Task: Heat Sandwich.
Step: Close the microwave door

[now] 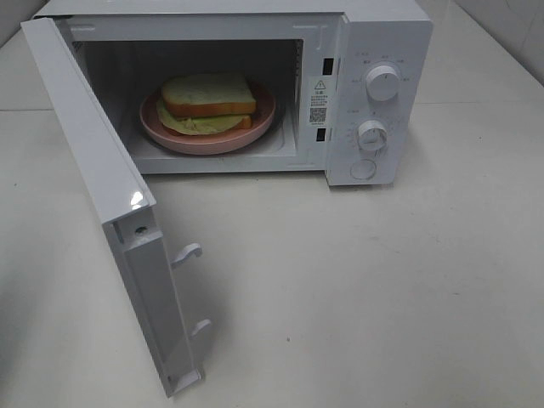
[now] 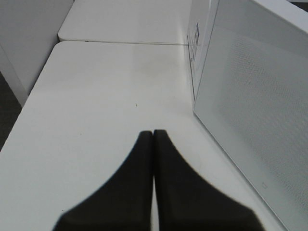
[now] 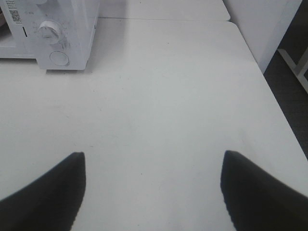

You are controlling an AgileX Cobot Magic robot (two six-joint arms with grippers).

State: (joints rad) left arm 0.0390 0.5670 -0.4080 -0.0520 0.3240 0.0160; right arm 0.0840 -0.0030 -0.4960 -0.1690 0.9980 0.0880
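The sandwich, two white bread slices with lettuce showing, lies on a pink plate inside the white microwave. Its door stands swung wide open toward the front left. Neither arm shows in the exterior high view. In the left wrist view my left gripper is shut with its black fingers pressed together and nothing between them, close beside the outer face of the open door. My right gripper hangs open and empty over bare table, off to the side of the microwave's control panel.
The microwave has two knobs and a round button on its right panel. Two latch hooks stick out from the door's edge. The white table ends at an edge beyond the right gripper, with floor below.
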